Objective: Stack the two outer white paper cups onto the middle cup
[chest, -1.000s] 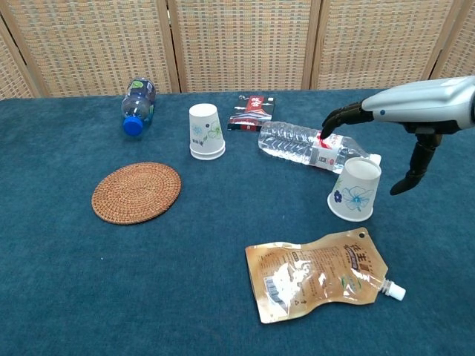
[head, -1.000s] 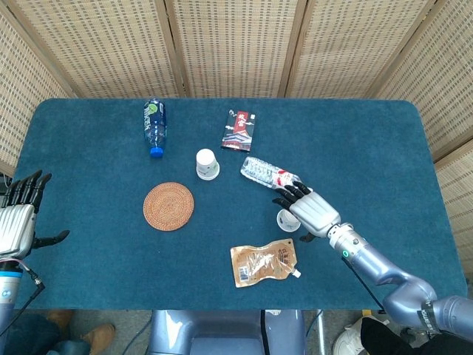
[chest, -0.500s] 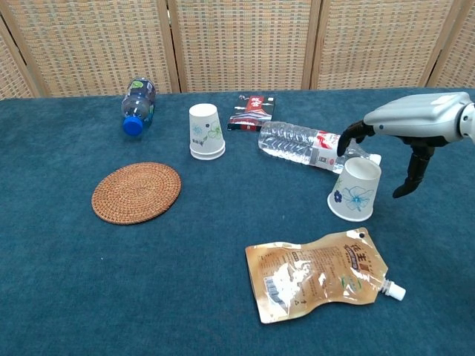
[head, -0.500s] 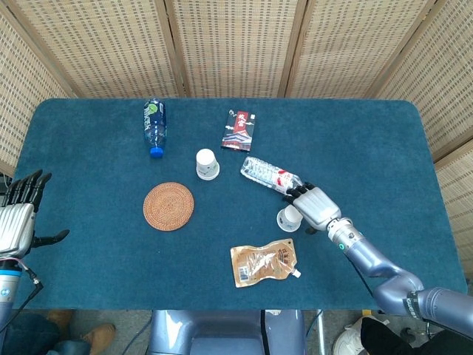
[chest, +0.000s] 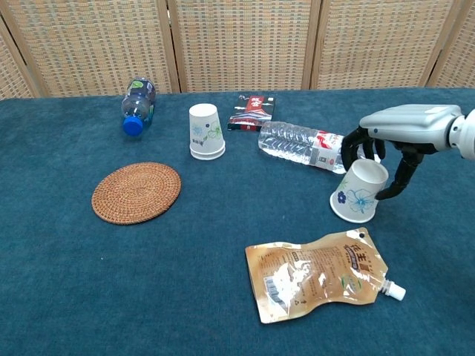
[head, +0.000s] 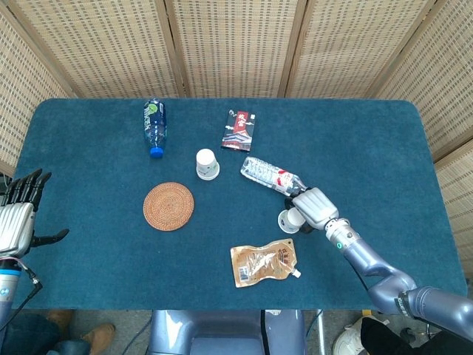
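Note:
A white paper cup (head: 207,164) with a flower print stands upside down near the table's middle, also seen in the chest view (chest: 205,131). A second cup (head: 288,220) sits tilted, rim down, on the blue cloth further right (chest: 358,194). My right hand (head: 311,205) reaches over it from the right; in the chest view the hand (chest: 404,122) has its fingers curled behind the cup's top and its thumb pressed on the near side, gripping it. My left hand (head: 20,214) hangs by the table's left edge, fingers spread, holding nothing.
A clear bottle (chest: 308,147) lies just behind the gripped cup. A brown spouted pouch (chest: 320,273) lies in front of it. A woven coaster (head: 168,206), a blue-capped bottle (head: 154,124) and a dark packet (head: 241,130) lie around the other cup.
My right hand drew back from over the clear bottle, lowered and curled its fingers and thumb around the right cup, which tipped slightly. The left hand stayed still.

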You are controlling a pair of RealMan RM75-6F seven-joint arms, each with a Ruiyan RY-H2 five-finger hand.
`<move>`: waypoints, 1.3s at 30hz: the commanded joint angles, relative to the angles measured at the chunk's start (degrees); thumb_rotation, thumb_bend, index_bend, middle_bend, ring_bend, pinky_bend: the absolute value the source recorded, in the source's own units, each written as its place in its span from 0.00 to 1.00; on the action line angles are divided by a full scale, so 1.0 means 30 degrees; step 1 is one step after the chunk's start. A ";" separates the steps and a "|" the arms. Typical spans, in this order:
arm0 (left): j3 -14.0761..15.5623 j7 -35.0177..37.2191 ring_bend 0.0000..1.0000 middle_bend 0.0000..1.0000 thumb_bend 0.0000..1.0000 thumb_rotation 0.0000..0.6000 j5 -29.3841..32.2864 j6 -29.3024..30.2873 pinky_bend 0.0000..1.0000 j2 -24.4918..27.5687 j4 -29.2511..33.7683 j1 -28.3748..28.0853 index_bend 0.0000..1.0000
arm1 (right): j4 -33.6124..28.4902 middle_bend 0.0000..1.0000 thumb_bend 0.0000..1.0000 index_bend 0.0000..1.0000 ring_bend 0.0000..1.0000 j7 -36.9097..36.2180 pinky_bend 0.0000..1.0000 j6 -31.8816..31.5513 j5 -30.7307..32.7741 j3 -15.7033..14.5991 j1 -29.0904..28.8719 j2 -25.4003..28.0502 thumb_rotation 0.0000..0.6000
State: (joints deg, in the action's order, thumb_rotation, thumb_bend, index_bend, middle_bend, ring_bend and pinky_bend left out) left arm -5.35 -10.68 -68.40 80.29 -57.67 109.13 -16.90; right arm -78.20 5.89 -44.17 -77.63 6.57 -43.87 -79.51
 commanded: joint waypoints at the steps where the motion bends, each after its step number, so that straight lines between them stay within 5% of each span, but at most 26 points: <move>1: -0.0045 0.0000 0.00 0.00 0.00 1.00 0.0010 -0.0072 0.00 0.0007 -0.0003 0.0026 0.00 | 0.0475 0.52 0.38 0.51 0.50 -0.0616 0.52 -0.0371 -0.0372 -0.0044 0.0064 -0.0338 1.00; 8: -0.0260 0.0225 0.00 0.00 0.00 1.00 0.0166 -0.0487 0.00 0.0123 -0.0009 0.0046 0.00 | -0.1409 0.53 0.46 0.51 0.50 -0.1662 0.52 -0.0963 -0.0712 0.0584 -0.0123 0.0862 1.00; 17: -0.0587 0.0812 0.00 0.00 0.00 1.00 0.0584 -0.1350 0.00 0.0340 -0.0240 -0.0084 0.00 | -0.4189 0.53 0.50 0.51 0.50 0.2470 0.52 -0.0211 0.3778 0.4211 -0.2860 0.2539 1.00; 25: -0.0810 0.1027 0.00 0.00 0.00 1.00 0.1198 -0.2359 0.00 0.0379 -0.0579 -0.0406 0.00 | -0.2259 0.53 0.51 0.50 0.50 0.6844 0.52 0.0841 1.1146 0.5417 -0.7035 0.0726 1.00; 29: -0.1030 0.1052 0.00 0.00 0.00 1.00 0.1723 -0.3071 0.00 0.0331 -0.0858 -0.0757 0.00 | 0.0093 0.53 0.52 0.50 0.50 0.9558 0.52 0.0726 1.5271 0.5142 -1.0028 -0.1163 1.00; 39: -0.1158 0.0662 0.00 0.00 0.00 1.00 0.2512 -0.3746 0.00 0.0087 -0.1226 -0.1096 0.00 | 0.3175 0.52 0.52 0.50 0.50 1.2499 0.52 0.0710 1.9419 0.4352 -1.3270 -0.3317 1.00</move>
State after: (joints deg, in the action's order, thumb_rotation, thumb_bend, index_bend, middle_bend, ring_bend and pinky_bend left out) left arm -8.77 -8.65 -60.99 69.14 -57.36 105.53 -20.12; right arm -70.35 42.04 -42.48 -21.02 20.18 -82.38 -88.08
